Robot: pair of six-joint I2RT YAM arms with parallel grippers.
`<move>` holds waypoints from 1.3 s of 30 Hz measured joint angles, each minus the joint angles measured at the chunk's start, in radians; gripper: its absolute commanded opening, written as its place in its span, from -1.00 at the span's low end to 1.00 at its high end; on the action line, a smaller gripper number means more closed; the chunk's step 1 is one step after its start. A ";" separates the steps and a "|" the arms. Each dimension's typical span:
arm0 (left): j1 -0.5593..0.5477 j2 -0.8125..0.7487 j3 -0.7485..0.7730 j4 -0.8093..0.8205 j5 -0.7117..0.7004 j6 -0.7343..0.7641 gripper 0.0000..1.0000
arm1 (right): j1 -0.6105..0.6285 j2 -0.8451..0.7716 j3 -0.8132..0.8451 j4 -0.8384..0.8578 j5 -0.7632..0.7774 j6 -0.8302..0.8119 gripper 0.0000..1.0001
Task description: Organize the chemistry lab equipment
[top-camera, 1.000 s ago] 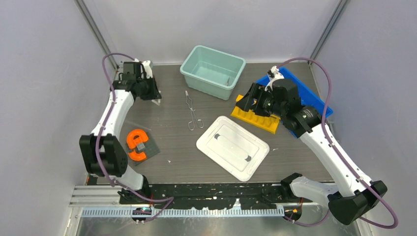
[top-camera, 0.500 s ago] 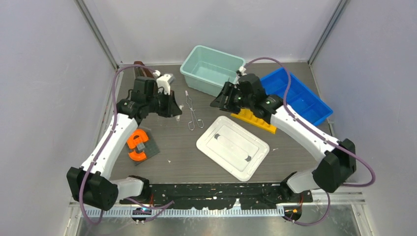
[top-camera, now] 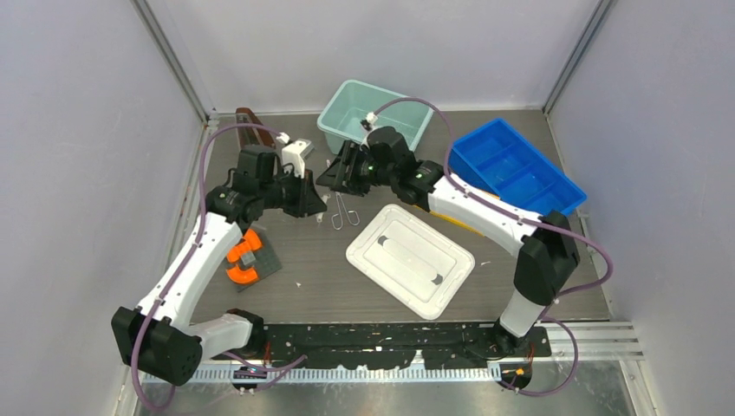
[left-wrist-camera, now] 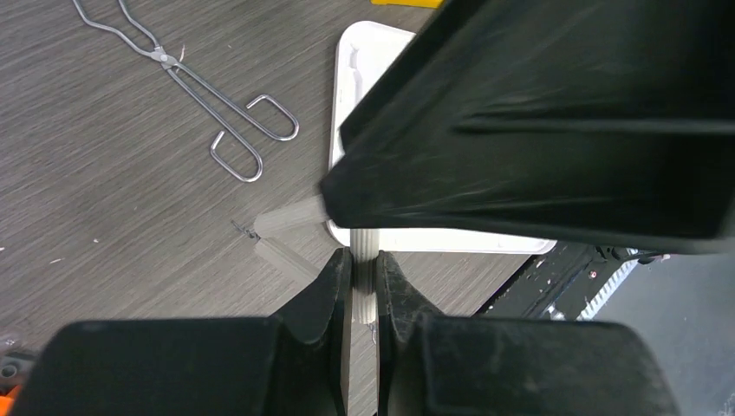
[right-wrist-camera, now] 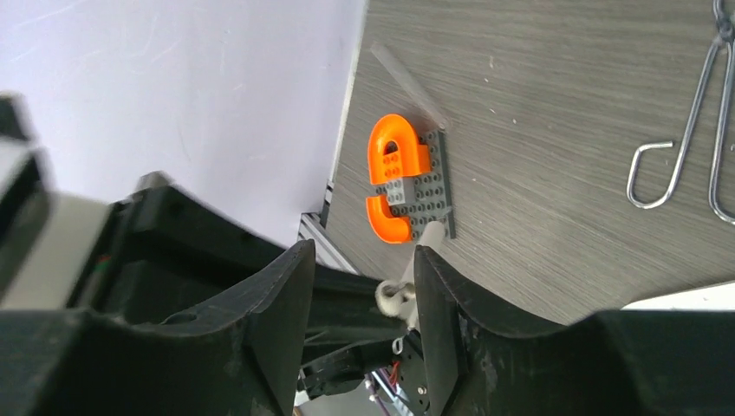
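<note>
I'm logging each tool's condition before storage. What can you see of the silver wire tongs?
The tongs are slim silver wire, scissor-style: two arms crossing at a small pivot and ending in two rounded loop handles, slightly apart. They lie flat on the dark wood-grain table, handles toward the white lid without touching it. Nothing touches the visible part; the middle is hidden behind the right gripper in the top view.

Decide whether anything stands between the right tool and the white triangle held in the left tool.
Nothing visible does. The right tool's fingers appear to flank one bar of the white triangle, which the left tool pinches. The silver tongs lie off to the side.
</note>
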 measured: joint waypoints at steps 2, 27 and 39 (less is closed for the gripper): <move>0.000 0.000 -0.004 0.003 0.000 0.002 -1.00 | 0.006 0.034 0.000 0.005 -0.005 0.011 -0.01; -0.006 -0.008 -0.016 0.019 -0.008 -0.001 0.52 | -0.004 0.072 0.010 -0.015 0.023 0.000 -0.99; -0.010 -0.079 -0.056 0.039 -0.045 -0.010 0.99 | -0.269 0.076 0.066 -0.058 0.102 -0.095 -0.99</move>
